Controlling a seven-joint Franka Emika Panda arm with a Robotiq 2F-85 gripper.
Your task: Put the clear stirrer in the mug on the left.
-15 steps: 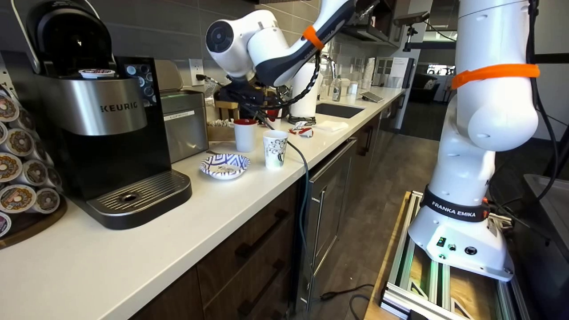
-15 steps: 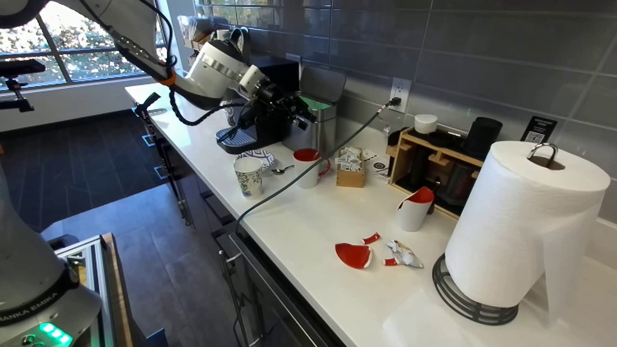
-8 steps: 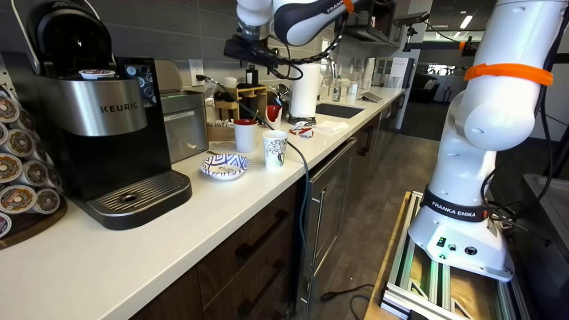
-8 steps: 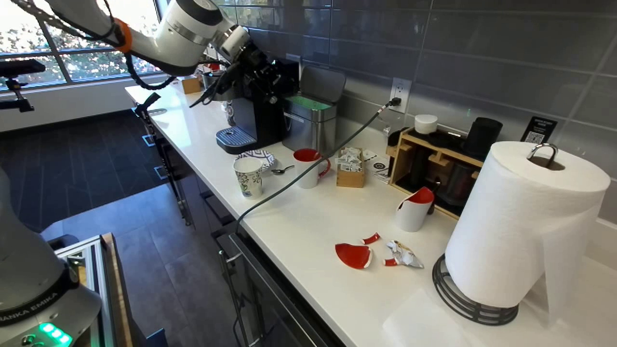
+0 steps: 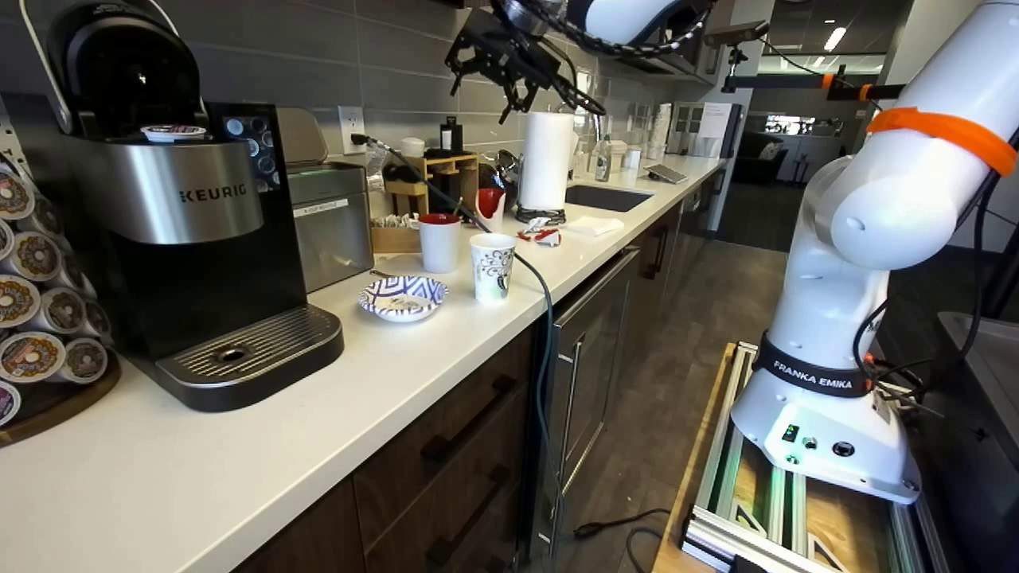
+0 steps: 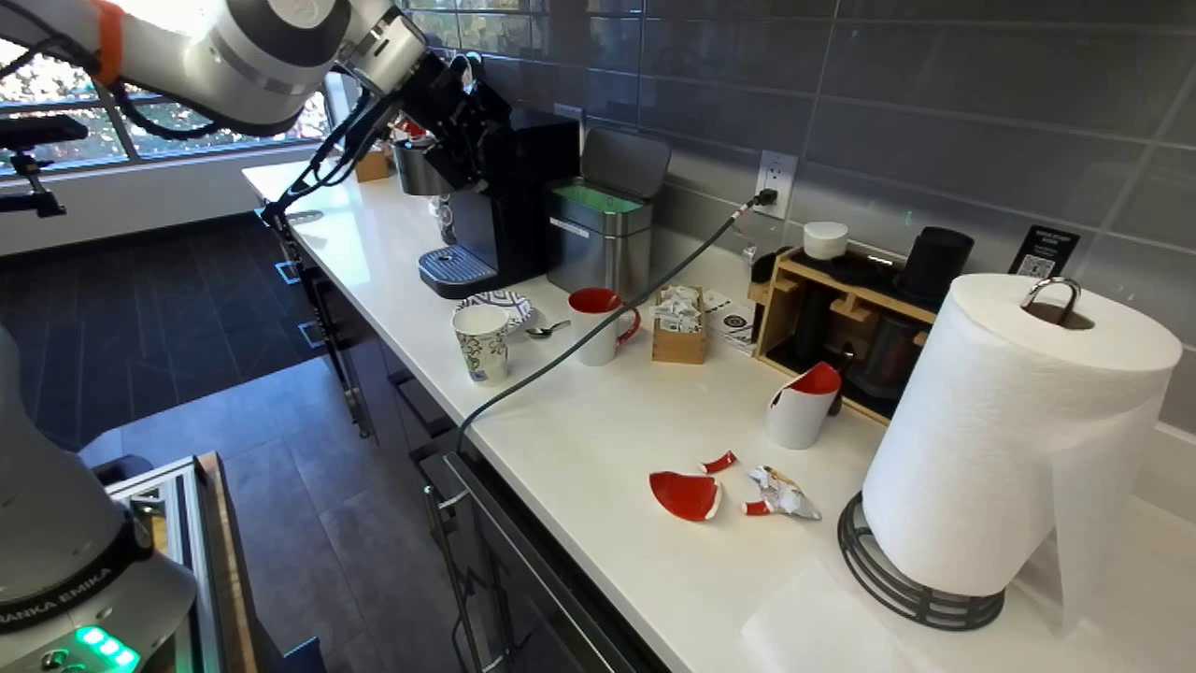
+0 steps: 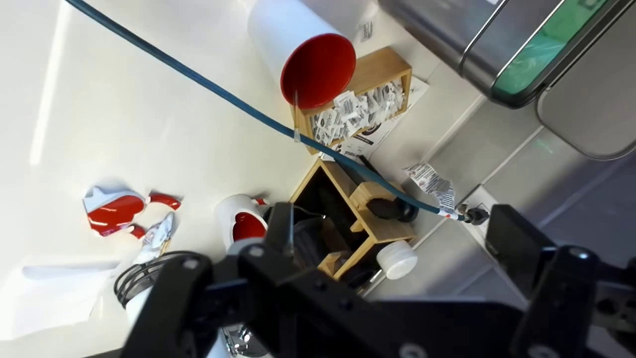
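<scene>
The mug, white with a red inside, stands upright on the counter in both exterior views (image 5: 439,248) (image 6: 584,323). It also shows in the wrist view (image 7: 280,37). The clear stirrer (image 7: 296,130) is in this mug, its end sticking out past the rim; it cannot be made out in the exterior views. The low, wide white bowl with a blue pattern (image 5: 404,299) (image 6: 509,303) stands by the coffee machine. My gripper (image 5: 480,103) (image 7: 390,214) is high above the counter. Its fingers are wide apart with nothing between them.
A dark cable (image 6: 533,377) runs across the counter past the mug. A patterned paper cup (image 5: 493,267), packet box (image 6: 679,346), wooden rack (image 6: 855,308), coffee machine (image 5: 223,191), broken mug (image 6: 796,418), shards (image 6: 687,495) and paper towel roll (image 6: 1004,439) stand around.
My gripper has risen and drawn back from above the mug, turning as it went. The mug, bowl and cup have not moved.
</scene>
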